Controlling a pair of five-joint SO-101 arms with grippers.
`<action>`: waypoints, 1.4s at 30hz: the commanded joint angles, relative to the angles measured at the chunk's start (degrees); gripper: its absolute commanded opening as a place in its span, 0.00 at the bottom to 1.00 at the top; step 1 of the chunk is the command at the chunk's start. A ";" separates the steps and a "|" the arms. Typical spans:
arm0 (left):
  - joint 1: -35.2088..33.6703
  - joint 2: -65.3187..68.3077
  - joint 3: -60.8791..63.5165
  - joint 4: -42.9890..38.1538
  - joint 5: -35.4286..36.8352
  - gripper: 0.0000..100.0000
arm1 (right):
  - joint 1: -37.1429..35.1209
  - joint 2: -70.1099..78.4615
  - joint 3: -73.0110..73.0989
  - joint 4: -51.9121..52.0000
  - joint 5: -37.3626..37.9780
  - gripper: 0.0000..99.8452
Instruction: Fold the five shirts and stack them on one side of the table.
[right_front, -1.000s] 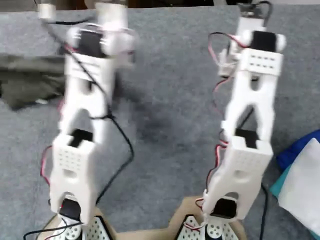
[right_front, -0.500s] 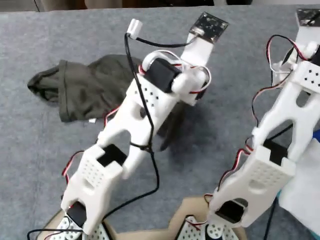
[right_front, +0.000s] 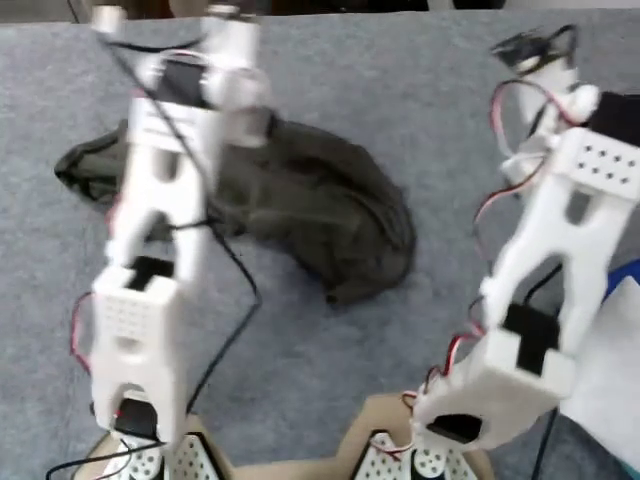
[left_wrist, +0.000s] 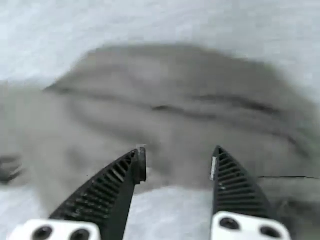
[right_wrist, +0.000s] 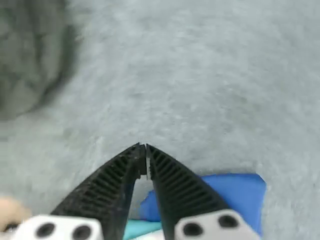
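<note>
CHG: olive shirt (right_front: 320, 215) now dragged from far-left heap to table (right_front: 400, 80) centre, still crumpled | L tool (left_wrist: 178, 164) spread, empty, over it | R tool (right_wrist: 145, 159) pressed together, nr blue shirt (right_wrist: 235, 195) at right edge | fold not begun

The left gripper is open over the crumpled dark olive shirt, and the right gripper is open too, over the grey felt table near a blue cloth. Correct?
No: the right gripper is shut, tips together, as the right wrist view shows. The left gripper is indeed open over the crumpled dark olive shirt, and the right one is over the grey felt table near the blue cloth.
</note>
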 joint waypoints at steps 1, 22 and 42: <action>-10.64 -7.08 8.18 0.79 -5.63 0.21 | -6.29 -12.00 13.76 0.79 6.86 0.01; -37.98 -32.66 84.57 -41.32 -9.58 0.20 | -14.73 -71.43 69.76 -5.71 29.63 0.15; -39.30 -41.89 105.85 -70.07 8.26 0.22 | -47.69 -81.71 95.96 -27.69 19.69 0.15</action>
